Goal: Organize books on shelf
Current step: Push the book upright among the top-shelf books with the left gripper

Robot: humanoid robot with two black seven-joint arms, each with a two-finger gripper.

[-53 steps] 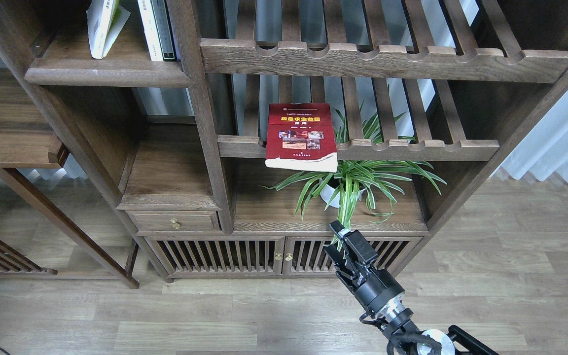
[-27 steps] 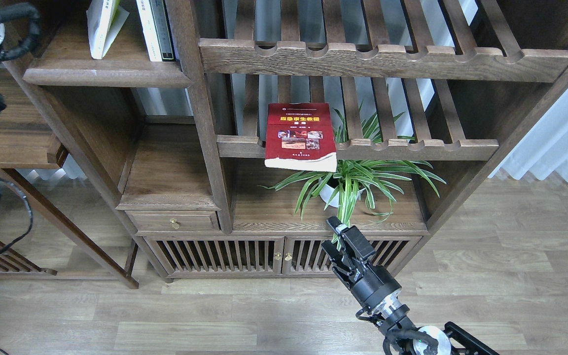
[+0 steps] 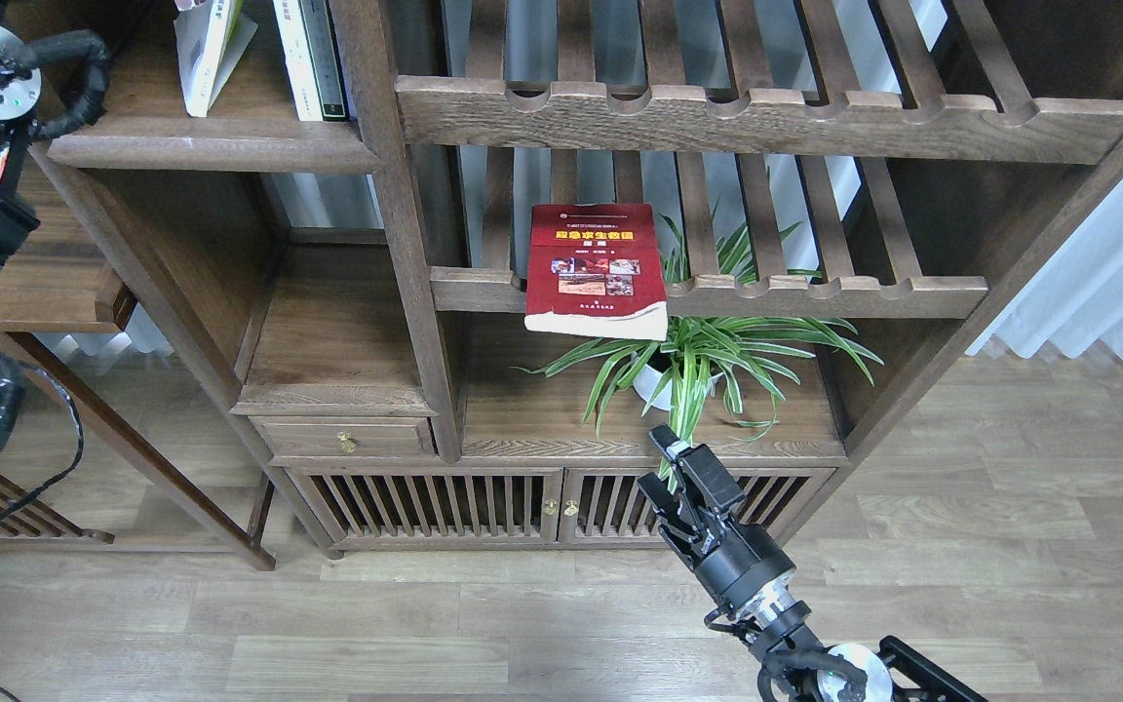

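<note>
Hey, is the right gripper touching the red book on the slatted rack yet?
Apart. The head view shows the right gripper low in front of the cabinet doors, with the potted plant and open shelf space between it and the red book.

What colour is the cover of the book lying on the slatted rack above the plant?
Bright red book, yellow title, small photos; the head view shows it.

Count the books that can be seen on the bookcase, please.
4: a red book lying on the slatted rack, a white book leaning and two thin books upright on the upper-left shelf. More may be hidden.
</note>
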